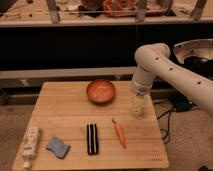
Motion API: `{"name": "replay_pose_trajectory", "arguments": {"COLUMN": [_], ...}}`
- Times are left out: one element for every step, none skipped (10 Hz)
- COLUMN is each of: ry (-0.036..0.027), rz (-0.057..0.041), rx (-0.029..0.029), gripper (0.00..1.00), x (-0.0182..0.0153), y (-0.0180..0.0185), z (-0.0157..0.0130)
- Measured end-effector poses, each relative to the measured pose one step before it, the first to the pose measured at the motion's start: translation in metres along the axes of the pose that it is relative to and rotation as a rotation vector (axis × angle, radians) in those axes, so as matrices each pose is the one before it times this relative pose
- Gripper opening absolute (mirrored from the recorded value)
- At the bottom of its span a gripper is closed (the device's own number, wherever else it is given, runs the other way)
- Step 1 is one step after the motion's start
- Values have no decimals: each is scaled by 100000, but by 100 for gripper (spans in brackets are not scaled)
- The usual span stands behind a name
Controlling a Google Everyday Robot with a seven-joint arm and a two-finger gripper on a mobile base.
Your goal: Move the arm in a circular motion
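Claw (pixel 139 94) above cup (pixel 138 108); glossy cream-white arm (pixel 165 67)

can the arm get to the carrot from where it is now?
Probably yes. The arm has its gripper hanging high over the right part of the table. The carrot lies flat in the open, a little nearer the front edge, with nothing standing between them.
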Motion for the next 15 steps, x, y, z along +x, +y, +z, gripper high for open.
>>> {"name": "replay_pose_trajectory", "arguments": {"ry": [1436,709,473,1940,1307,839,1435,1269,1665,1529,1704,930,776,644,768], "rz": [1086,633,994,1810,379,216,-673,-1540,-1924,-1663,-3558,-2806,-2032,-2254,-3366], "rx": [-1283,-708,-604,-1405,-722,-203,-66,158,667,637,992,591,519,426,618], "gripper": [80,80,80,80,80,80,80,80,80,80,80,80,80,80,80], "x": [-220,-728,-397,-381,-974,-710,-1630,-1638,-2079,-1473,-2419,-1432,-707,-659,-1016], "y": [1228,640,597,1324,865,489,602,109,63,-120,-289,-450,-473,-595,-1059], "z": [23,170,183,229,167,64,46,26,-196,-142,-396,-346,-253,-254,-233]}}
